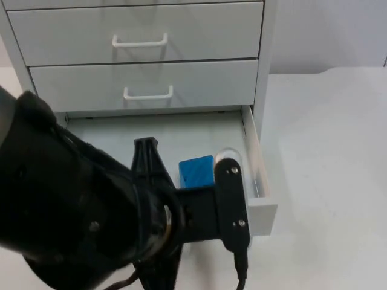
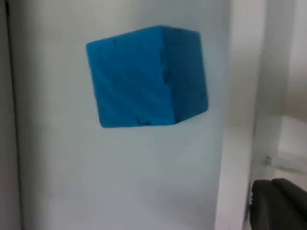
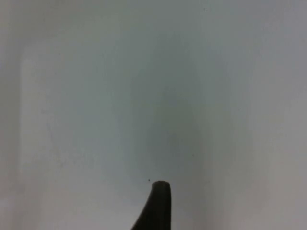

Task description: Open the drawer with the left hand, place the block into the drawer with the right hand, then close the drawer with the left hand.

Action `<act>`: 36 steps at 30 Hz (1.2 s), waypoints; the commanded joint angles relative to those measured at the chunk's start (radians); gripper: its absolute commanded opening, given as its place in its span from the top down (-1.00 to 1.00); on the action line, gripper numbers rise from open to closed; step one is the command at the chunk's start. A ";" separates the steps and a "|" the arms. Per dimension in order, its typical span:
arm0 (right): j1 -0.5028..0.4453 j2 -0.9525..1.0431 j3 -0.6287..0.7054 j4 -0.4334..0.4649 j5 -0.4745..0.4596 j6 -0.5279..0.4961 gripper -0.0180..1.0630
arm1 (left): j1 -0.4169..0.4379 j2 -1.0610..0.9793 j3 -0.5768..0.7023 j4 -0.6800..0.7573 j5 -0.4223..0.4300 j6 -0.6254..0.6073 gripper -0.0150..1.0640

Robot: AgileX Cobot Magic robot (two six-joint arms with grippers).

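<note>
The left arm (image 1: 78, 223) looms nearest, its left gripper (image 1: 233, 199) in front of the open bottom drawer (image 1: 257, 175) near the front panel, finger state unclear, while the blue block (image 1: 196, 172) lies inside just behind it, so closing falls to this arm.

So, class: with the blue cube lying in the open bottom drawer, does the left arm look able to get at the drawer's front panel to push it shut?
Probably yes. The left gripper hangs in front of the open white bottom drawer near its front panel; nothing lies between.
</note>
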 commanded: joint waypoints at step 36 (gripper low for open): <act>0.000 -0.004 0.014 -0.002 -0.046 0.003 -0.44 | 0.244 0.045 -0.080 0.158 0.072 -0.214 0.98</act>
